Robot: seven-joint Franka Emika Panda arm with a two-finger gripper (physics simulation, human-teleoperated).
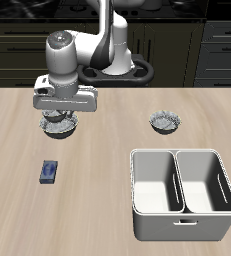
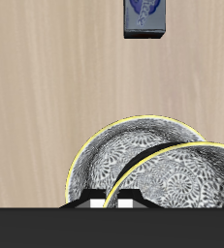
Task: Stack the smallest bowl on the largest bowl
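Note:
My gripper hangs low over two speckled bowls near the table's back. In the wrist view the gripper is shut on the rim of the smallest bowl. This bowl sits partly over the largest bowl, whose wider rim shows beyond it. In the exterior view the largest bowl lies under the hand, and the smallest bowl is mostly hidden by the hand. I cannot tell whether the two bowls touch.
The medium speckled bowl stands apart, farther along the table's back. A white two-compartment caddy stands near the front edge. A small blue box lies on the wood in front of the bowls; it also shows in the wrist view.

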